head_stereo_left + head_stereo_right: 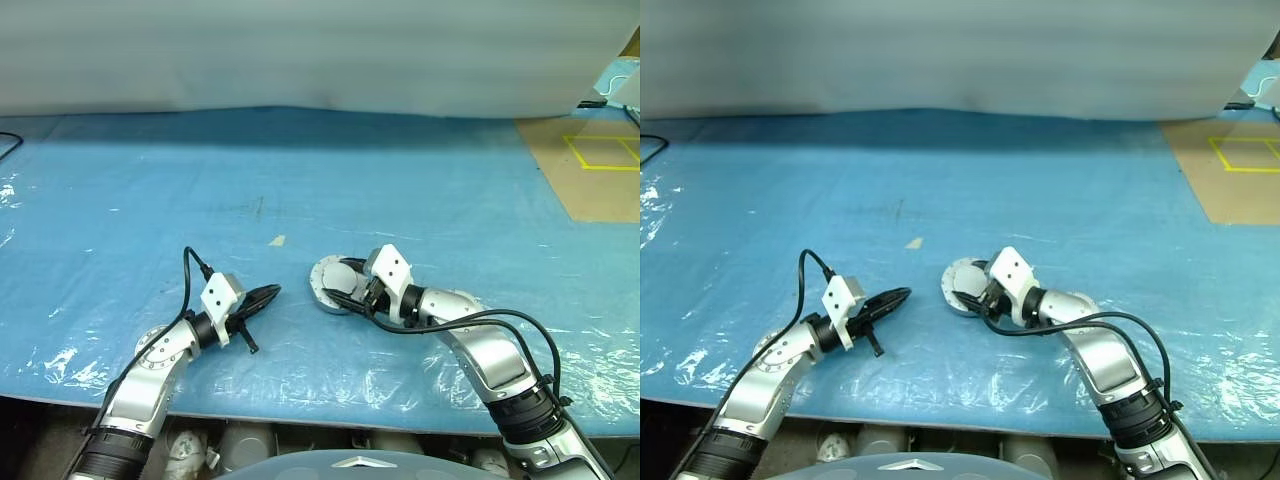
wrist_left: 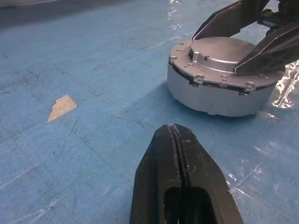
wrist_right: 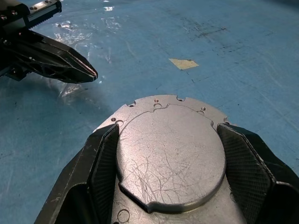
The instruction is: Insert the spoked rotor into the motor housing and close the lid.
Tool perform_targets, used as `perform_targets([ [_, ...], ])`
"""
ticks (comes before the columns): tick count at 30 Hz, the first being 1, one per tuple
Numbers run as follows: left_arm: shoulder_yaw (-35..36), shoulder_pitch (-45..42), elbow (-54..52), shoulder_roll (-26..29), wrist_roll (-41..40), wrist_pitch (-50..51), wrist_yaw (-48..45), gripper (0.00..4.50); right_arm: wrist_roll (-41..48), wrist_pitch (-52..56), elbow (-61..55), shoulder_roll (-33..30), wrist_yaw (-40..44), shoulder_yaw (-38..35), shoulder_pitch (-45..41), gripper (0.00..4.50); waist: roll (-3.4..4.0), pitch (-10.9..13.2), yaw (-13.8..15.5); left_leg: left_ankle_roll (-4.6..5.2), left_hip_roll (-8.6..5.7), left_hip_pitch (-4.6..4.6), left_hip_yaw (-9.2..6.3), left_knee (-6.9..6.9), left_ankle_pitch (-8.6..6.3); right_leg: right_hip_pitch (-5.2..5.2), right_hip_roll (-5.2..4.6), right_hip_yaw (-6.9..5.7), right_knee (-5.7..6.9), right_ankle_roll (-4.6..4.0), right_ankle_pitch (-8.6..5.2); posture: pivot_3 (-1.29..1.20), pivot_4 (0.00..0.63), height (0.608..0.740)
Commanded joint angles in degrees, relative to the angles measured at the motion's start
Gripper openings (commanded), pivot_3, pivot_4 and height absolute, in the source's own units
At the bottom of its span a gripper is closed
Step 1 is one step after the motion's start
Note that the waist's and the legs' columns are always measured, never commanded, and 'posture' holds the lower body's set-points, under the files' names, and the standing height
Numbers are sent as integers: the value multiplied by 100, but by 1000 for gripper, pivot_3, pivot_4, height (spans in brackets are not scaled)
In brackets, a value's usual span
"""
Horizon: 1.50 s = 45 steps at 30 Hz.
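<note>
Closest to the camera, the left end effector (image 1: 262, 296) lay low over the blue plastic-covered surface (image 1: 420, 190), its two black fingers pressed together on nothing, tips aimed toward three o'clock at the motor housing (image 2: 219, 88). That grey puck sat just beside it at three o'clock, flat on the surface, with the lid (image 3: 170, 156) down on top, smooth face and raised centre upward; the spoked rotor was presumably inside, though that could not be confirmed. From four o'clock the right end effector (image 1: 352, 290) straddled the housing, its fingers (image 3: 105, 165) spread to either side of the lid's raised centre and lying over the rim; whether they gripped or merely rested was unclear. The likely trouble: if the lid was not fully seated, an uneven squeeze could tilt it or skid the housing across the slick plastic. A small tan scrap (image 1: 278, 240) lay farther off at eleven o'clock, well apart.
</note>
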Motion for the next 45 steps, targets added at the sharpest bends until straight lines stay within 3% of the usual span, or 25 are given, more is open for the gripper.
perform_targets([
  [1, 76, -66, -45, -30, -5, -164, 17, 0, -83, 84, 86, 57, -152, -115, -108, 2964, 0, 0, 0, 0, 0, 0, 0, 2, 0, -1, 0, 0, 3, 0, 0, 0, 150, 740],
  [12, 67, -67, 23, -54, 37, -236, 42, 0, -584, 39, 363, -130, -193, 215, -121, 2964, 0, 0, -2, 2, 1, 0, 0, 18, -1, -3, 0, 5, 16, 0, 0, 0, 150, 740],
  [29, 56, -140, 247, -57, 65, -355, -45, 0, -612, 1152, 440, -273, -111, 504, -282, 2964, -19, -26, -1, 5, 0, 21, 0, 15, -4, 13, -1, 9, 15, 7, -4, 0, 150, 740],
  [40, 52, -205, 189, -88, 18, -310, -56, 0, -620, -78, 843, 86, -412, 204, -254, 2964, -27, -30, -9, 22, 0, 53, 9, -8, -14, 21, 0, 29, 15, 41, -24, 0, 150, 740],
  [45, 41, -227, 177, -96, 0, -297, -118, 0, -629, -62, 934, -11, -357, 240, -186, 2964, -27, -30, -9, 23, 0, 54, 11, -14, -15, 21, -1, 35, 10, 41, -24, 0, 150, 740],
])
